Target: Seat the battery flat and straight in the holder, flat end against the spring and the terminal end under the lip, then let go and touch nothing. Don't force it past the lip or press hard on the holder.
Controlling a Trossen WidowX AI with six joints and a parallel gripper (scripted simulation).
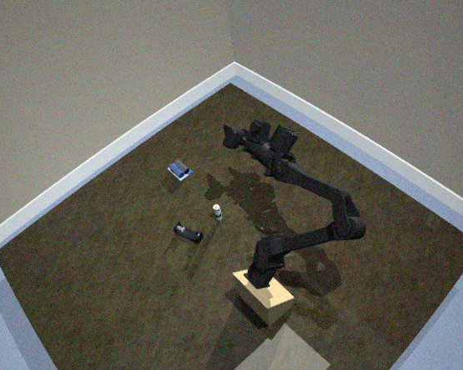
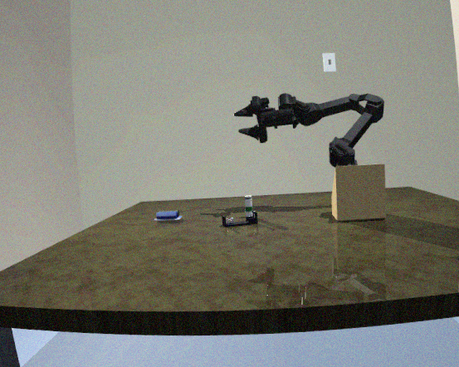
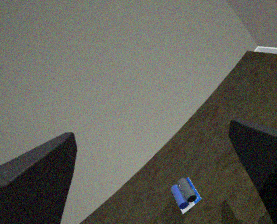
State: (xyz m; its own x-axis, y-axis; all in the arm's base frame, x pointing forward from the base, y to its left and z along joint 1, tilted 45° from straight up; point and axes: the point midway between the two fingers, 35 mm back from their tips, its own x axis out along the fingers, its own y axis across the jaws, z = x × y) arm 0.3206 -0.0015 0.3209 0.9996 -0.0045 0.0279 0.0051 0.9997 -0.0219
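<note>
Beige walls, wall switch, brown table

The black gripper hung high above the brown table with its fingers wide apart and nothing between them. Far below the fingers, the small white-and-green battery stood just beside the black holder. A blue-and-white card with a blue and a grey cylinder on it lay well apart.
</note>
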